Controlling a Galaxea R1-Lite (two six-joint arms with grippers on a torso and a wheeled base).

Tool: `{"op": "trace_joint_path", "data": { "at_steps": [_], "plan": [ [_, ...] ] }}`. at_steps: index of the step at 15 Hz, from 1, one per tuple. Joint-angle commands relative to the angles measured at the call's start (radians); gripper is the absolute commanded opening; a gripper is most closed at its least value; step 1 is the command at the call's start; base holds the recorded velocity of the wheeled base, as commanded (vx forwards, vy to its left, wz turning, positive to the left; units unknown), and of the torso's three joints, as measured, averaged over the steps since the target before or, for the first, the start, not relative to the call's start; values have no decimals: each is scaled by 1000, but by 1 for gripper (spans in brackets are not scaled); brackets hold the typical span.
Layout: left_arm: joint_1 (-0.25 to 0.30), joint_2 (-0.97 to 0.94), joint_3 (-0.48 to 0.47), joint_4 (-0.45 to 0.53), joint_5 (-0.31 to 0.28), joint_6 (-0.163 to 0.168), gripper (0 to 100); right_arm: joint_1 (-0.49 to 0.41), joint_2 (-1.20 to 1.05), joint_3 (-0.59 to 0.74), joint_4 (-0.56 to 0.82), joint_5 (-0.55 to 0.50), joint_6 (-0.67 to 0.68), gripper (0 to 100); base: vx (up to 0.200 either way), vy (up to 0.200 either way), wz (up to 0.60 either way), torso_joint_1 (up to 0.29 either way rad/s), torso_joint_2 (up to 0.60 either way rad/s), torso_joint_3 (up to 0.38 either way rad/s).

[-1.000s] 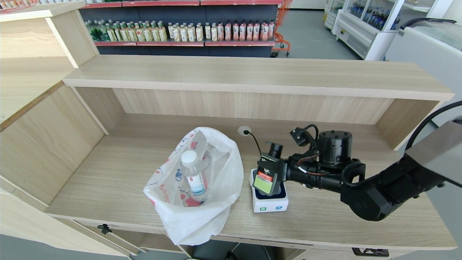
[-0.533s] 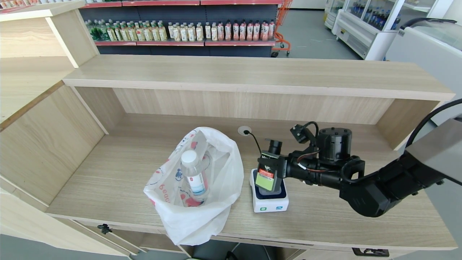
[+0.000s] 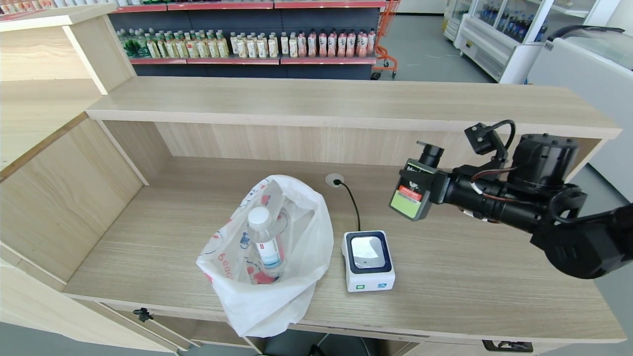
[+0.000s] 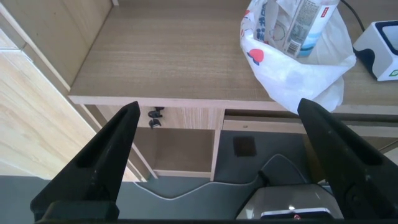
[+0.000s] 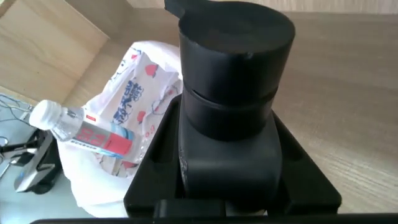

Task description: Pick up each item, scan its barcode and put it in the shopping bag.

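Note:
My right gripper is shut on a black bottle with a black cap and a green and red label. It holds the bottle upright, in the air to the right of and behind the white scanner. The right wrist view has the bottle's cap close up, with the bag beyond it. The white shopping bag stands left of the scanner with a clear water bottle inside. My left gripper is open, high in front of the counter's front edge.
The scanner's black cable runs back to a grommet in the counter. A raised wooden ledge walls the back, and a side panel closes the left. Bare counter top lies right of the scanner.
My right arm has lifted the black bottle off the scanner's window and carried it up and to the right. The bag and scanner have stayed put.

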Motion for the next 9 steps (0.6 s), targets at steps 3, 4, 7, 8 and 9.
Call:
{"op": "trace_joint_path", "data": {
  "at_steps": [3, 4, 7, 8, 9],
  "plan": [
    [0, 0, 0, 0, 0, 0, 100, -10, -115, 28, -14, -1, -59, 0, 0, 200, 0, 7, 1, 2],
    [0, 0, 0, 0, -1, 0, 100, -10, -115, 28, -14, -1, -60, 0, 0, 200, 0, 2, 7, 7],
    [0, 0, 0, 0, 0, 0, 100, 2, -79, -7, -12, -3, -83, 0, 0, 200, 0, -4, 1, 7],
    [0, 0, 0, 0, 0, -2, 100, 8, -56, -23, -14, -1, -108, 0, 0, 200, 0, 7, 2, 2],
    [0, 1, 0, 0, -1, -2, 100, 11, -17, -47, -14, -1, -144, 0, 0, 0, 0, 0, 0, 0]
  ]
}}
